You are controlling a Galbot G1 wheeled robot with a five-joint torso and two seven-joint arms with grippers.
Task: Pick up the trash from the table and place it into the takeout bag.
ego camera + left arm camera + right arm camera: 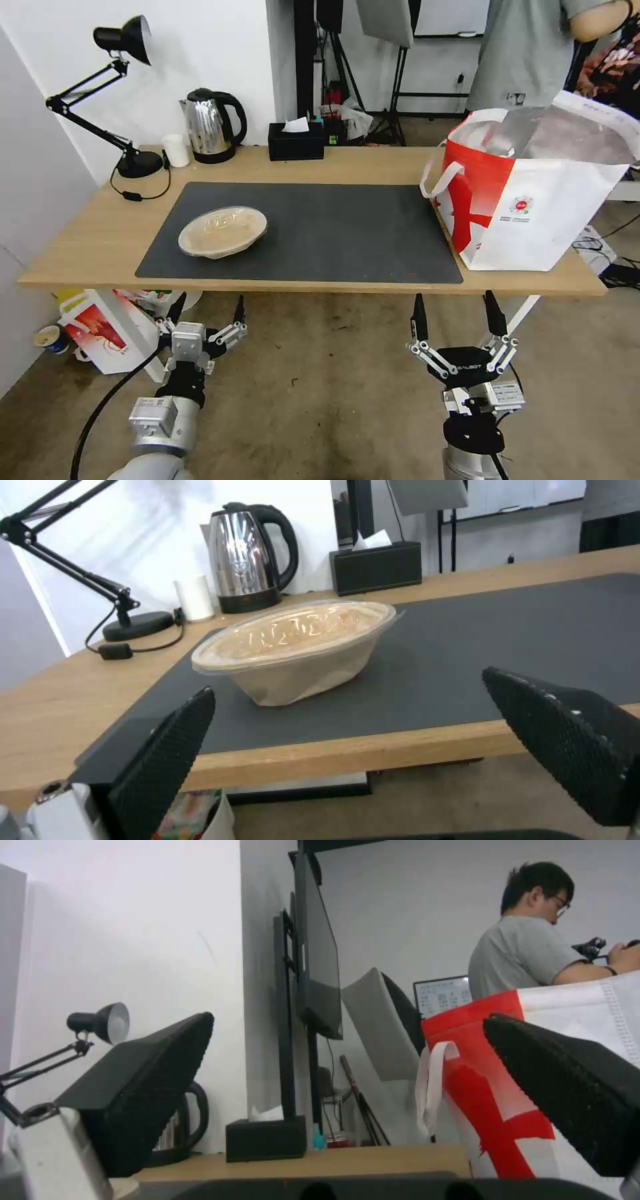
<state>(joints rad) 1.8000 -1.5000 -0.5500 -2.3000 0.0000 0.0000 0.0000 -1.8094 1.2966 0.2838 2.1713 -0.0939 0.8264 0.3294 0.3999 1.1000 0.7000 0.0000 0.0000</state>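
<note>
Left pincer [207,313] spread wide, empty, low in front of the counter's near edge, below the mat's left end. Right pincer [457,316] also wide and empty, parked below the counter edge under the mat's right end, reads "GALBOT" on its black body. Left wrist view looks straight between the left fingertips [175,735] at the oval tan lidded container [223,231], sitting upright on the dark grey mat [333,227], left-centre, well apart from everything else. Lid is clear, on, contents not readable.

Takeout bag [533,200] stands on the counter [87,240] at its right end, just beside the mat edge, mouth open, foil lining showing, white handle loop hanging on the left side. Small round red logo with lines of print below it, too small to read.

Step, as a guess: the tan container looks like the only trash on the counter, so this is the approach before its pick, nothing gripped yet. Next move calls for the left pincer to rise above counter level and reach in over the near edge, closing across the container's narrow width, then carry it right to the bag mouth.

Back edge: black desk lamp [127,100], small white cup [176,150], steel kettle [212,127], black tissue box [296,141], not trash.
</note>
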